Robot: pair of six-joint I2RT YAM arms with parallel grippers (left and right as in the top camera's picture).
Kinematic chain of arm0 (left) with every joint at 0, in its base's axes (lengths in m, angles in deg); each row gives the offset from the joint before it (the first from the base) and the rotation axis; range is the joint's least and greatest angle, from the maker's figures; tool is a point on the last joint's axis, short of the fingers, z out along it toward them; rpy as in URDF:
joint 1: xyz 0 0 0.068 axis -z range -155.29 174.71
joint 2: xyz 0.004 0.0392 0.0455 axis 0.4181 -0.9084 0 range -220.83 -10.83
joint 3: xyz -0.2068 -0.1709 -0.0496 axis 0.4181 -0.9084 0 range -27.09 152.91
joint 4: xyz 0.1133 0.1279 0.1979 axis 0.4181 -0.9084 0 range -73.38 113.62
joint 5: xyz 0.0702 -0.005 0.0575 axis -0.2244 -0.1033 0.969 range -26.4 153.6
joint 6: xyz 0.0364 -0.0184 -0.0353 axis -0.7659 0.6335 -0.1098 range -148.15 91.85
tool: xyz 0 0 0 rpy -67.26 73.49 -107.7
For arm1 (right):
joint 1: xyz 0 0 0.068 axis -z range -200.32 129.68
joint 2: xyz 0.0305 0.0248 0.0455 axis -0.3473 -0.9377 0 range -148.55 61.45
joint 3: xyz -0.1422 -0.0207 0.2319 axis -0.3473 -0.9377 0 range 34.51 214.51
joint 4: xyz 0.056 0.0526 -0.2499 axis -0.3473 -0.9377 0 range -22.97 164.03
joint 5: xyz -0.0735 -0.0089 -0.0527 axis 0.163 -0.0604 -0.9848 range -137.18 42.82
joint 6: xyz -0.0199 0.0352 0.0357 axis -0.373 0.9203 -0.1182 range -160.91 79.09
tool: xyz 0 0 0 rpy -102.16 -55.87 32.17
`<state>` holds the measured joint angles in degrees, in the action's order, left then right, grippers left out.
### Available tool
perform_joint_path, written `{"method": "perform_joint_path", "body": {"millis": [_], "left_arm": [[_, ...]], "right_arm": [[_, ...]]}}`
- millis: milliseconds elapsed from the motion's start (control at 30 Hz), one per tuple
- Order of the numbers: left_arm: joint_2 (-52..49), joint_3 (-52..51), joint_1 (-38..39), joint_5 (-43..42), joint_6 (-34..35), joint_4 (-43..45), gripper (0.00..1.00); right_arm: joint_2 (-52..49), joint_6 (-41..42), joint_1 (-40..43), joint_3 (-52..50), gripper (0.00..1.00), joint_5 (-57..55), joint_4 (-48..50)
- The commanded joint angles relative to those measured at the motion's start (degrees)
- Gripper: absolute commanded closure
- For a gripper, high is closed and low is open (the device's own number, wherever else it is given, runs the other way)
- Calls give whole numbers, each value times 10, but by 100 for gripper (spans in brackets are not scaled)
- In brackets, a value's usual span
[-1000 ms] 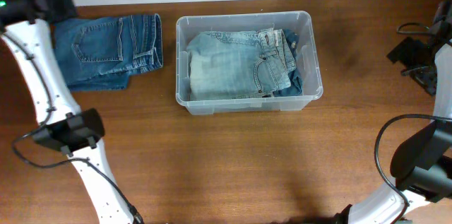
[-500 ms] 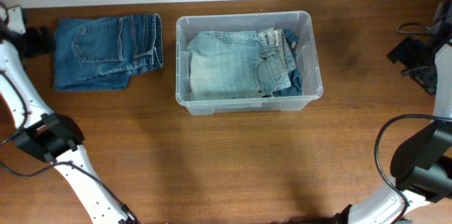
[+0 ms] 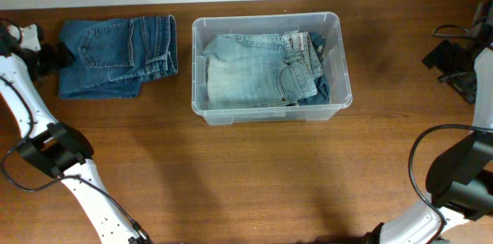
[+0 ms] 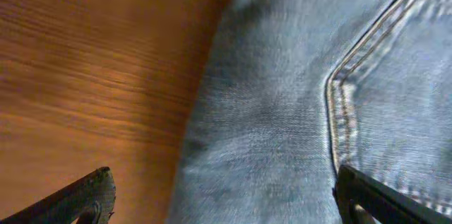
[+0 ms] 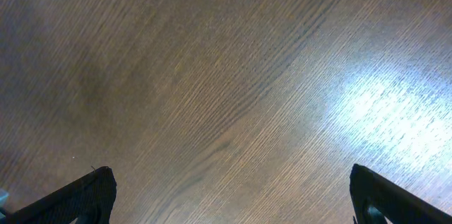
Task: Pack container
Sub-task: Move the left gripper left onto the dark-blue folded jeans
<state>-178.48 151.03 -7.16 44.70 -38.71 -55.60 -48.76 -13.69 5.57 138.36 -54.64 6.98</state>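
Three folded pairs of jeans are in view, two inside the container [image 3: 266, 18] and one outside it. The container, a clear plastic bin with a rounded rim, sits on the wooden tabletop [image 3: 254, 175] toward its far edge, about midway between the two arms. Light-wash jeans [image 3: 258, 71] fill most of its floor, lying flat with the waistband and fly toward the right wall. A darker blue fold shows along their right edge, and that is a second pair beneath them. Nothing rises above the rim.

Left of the container and apart from it, the darker jeans [image 3: 115, 55] lie folded on the bare wood, back pocket up.

At the left edge of those darker jeans is the left hand [image 3: 51, 55], its fingers spread wide and holding nothing. In the left wrist view, the left hand [image 4: 226, 203] straddles the border of the cloth: one fingertip is over wood and the other over denim, next to the pocket stitching. Whether it touches the fabric cannot be told.

Far off at the tabletop's right edge, well apart from the container, the right hand [image 3: 453, 61] is also spread and empty. The right wrist view shows only bare wood grain between the fingertips of the right hand [image 5: 229, 196].
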Motion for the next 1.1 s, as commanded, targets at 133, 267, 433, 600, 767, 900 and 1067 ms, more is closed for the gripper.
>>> {"method": "perform_joint_path", "body": {"millis": [133, 267, 433, 600, 767, 900, 1067], "left_arm": [[-28, 0, 3, -43, -10, 3, 1], [-33, 0, 5, -62, -7, 4, 1], [-47, 0, 14, -83, 0, 8, 1], [-68, 0, 22, -83, 9, 10, 1], [-80, 0, 23, -84, 9, 7, 1], [-80, 0, 23, -102, 9, 8, 33], [-80, 0, 23, -118, 9, 8, 65]], "right_arm": [[1, 7, 0, -3, 2, -7, 0], [1, 7, 0, -3, 2, -7, 0], [1, 7, 0, -3, 2, -7, 0], [1, 7, 0, -3, 2, -7, 0], [1, 7, 0, -3, 2, -7, 0], [1, 7, 0, -3, 2, -7, 0], [1, 7, 0, -3, 2, -7, 0]]}}
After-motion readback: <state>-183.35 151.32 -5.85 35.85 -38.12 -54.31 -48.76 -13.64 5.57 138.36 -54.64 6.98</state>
